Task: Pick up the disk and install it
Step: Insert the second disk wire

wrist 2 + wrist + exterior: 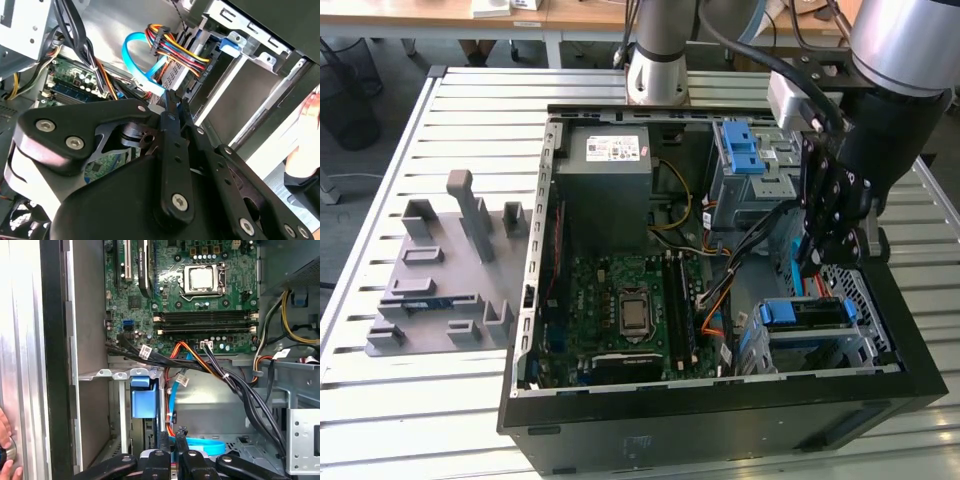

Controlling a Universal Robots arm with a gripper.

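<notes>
My gripper's [174,437] two thin black fingers [173,107] sit pressed together with nothing between them; in both wrist views their tips meet in a narrow point. Behind them the flat, matte black linkage bars, pinned with bright round screws, spread out into a wide plate. In the exterior view the gripper [807,268] hangs down inside the open computer case [720,425], over its near corner at the exterior view's right.

Just beyond the fingertips, a glossy, flat light-blue ribbon cable [137,62] curls in a loop, beside a bundle of red, yellow and orange wires [175,47] running to a black plug. Thick black sheathed cables [240,385] sweep across the bay in the first wrist view.

The disk [807,312] sits in the lower bay of the case, directly below the gripper in the exterior view: its blue plastic carrier bracket frames a dark, flat body inside a grey sheet-metal cage. In the first wrist view the bracket [143,402] shows as a smooth blue block next to the fingers, not touched by them.

Further out, the green motherboard [620,305] carries a square silver processor socket and long black memory slots. The boxy grey power supply [604,160] sits at the far end, with a second cage with a blue handle [745,150] beside it. The case rests on a ribbed aluminium table [440,420], where a grey moulded fixture [445,270] with upright posts stands well apart.
</notes>
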